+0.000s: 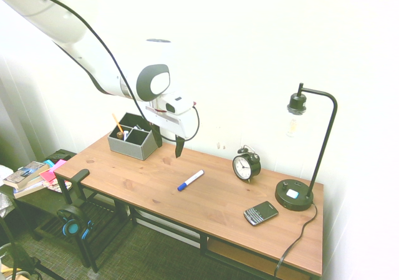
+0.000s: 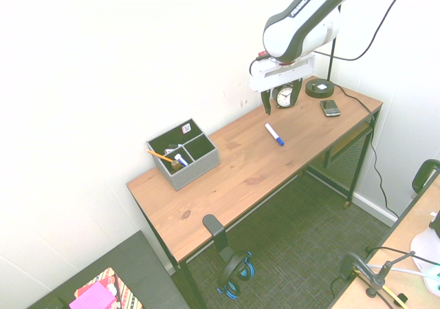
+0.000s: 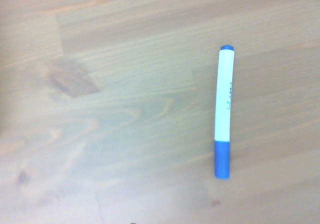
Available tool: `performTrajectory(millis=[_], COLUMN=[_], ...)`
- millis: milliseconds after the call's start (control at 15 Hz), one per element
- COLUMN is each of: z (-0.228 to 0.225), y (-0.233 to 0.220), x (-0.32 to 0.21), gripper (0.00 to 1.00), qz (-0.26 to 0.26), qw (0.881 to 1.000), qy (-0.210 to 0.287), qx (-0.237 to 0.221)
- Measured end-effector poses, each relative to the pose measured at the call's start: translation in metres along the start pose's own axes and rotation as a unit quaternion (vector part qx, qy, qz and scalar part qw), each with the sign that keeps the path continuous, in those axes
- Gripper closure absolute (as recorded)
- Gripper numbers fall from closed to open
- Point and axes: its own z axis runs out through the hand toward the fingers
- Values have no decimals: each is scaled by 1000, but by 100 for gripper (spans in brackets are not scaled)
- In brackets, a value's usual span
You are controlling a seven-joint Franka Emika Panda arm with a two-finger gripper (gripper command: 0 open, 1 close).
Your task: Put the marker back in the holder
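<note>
Bearing FRANKA EMIKA lettering, the arm (image 2: 302, 27) holds its end effector (image 2: 283, 104) wide and empty.

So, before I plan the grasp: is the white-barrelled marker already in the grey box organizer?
No, the blue-capped marker lies on the wooden desk.

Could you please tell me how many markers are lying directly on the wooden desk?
1: the white marker with a blue cap, between the grey holder and the alarm clock. None seems hidden there.
</note>
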Motion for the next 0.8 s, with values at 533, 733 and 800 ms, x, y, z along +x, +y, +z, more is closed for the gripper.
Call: performTrajectory(millis=[533, 733, 800], z=[85, 100, 104], y=[-9, -2, -1], x=[46, 49, 50], gripper=[0, 0, 0], qz=[37, 24, 21], qw=[999, 999, 999], qy=[-26, -34, -36], qx=[-12, -21, -22])
